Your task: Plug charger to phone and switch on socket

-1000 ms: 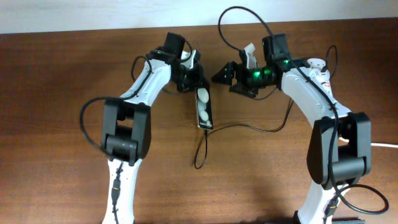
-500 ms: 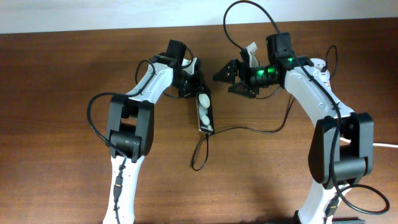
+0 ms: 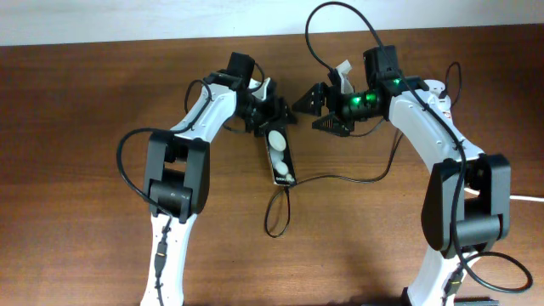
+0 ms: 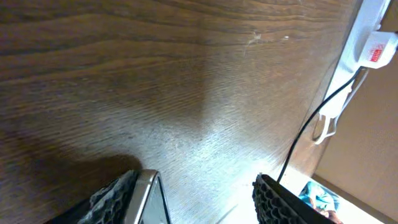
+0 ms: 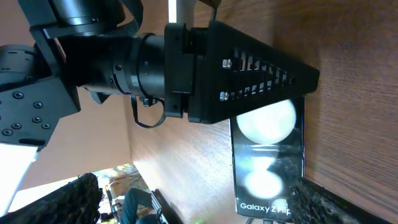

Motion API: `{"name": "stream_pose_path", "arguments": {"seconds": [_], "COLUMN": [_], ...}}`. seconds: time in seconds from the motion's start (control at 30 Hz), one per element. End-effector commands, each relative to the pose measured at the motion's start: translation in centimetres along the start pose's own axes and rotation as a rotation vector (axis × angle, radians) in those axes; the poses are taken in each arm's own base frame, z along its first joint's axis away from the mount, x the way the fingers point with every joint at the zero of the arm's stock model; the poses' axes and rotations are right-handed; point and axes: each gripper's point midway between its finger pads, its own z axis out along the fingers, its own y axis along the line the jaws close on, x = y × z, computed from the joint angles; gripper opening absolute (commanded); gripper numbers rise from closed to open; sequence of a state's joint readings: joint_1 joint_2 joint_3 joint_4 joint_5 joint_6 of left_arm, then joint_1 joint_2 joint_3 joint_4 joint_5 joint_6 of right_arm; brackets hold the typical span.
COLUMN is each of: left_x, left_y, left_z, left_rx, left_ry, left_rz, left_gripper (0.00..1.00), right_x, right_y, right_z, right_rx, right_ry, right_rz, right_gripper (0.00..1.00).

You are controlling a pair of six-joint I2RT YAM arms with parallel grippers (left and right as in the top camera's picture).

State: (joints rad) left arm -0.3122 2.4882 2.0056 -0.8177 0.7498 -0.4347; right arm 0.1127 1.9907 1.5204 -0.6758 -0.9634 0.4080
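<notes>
The phone [image 3: 279, 158] lies flat on the table between the arms, a black slab with two white spots and white lettering [image 5: 267, 168]. My left gripper [image 3: 274, 117] is at its far end with the jaws open. In the left wrist view the phone's edge [image 4: 149, 199] rests against the left finger, and a gap separates it from the other finger of the left gripper [image 4: 196, 200]. The charger cable [image 3: 340, 177] meets the phone's near end and loops on the table. My right gripper [image 3: 314, 111] hovers open just right of the left gripper, holding nothing. The socket [image 4: 367, 37] lies beyond.
The charger cable [image 4: 305, 130] runs across the wood up to the white power strip, whose thick white cord [image 4: 323, 127] curls beside it. The left gripper's black body [image 5: 249, 68] hangs over the phone's far end. Both arms crowd the table's far middle.
The left gripper's jaws have opened, letting go of the phone's far end. The phone has slid slightly toward the near side, and the cable loop shifted with it. The right arm stayed still.
</notes>
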Motion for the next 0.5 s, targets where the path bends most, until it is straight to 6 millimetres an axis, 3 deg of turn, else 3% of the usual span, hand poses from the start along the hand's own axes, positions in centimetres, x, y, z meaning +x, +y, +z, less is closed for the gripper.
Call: {"name": "stream_pose_path", "arguments": {"seconds": [0.0,0.13,0.2,0.47], "left_x": [0.3,0.4,0.5,0.7], "left_y": [3.5,3.9,4.7,7.0], "left_z": [0.6,0.5,0.4,-0.3], "left_rx": [-0.145,-0.169,-0.210,-0.340], "left_ry": [-0.011,-0.011,-0.019,-0.052], "left_rz": [-0.068,-0.104,-0.139,-0.239], "left_gripper": [0.70,0.82,0.93,0.97], "right_x": [-0.3,-0.3,-0.3,-0.3], "right_y": [1.0,1.0,1.0,1.0], "right_z": [-0.4,-0.4,-0.4,-0.4], "right_rx": [-0.024,-0.024,-0.024,-0.024], "right_ry": [-0.006,-0.006,-0.006,-0.006], "right_rz": [-0.030,-0.030,-0.031,-0.038], "right_gripper": [0.99,0.99,0.99,0.99]}}
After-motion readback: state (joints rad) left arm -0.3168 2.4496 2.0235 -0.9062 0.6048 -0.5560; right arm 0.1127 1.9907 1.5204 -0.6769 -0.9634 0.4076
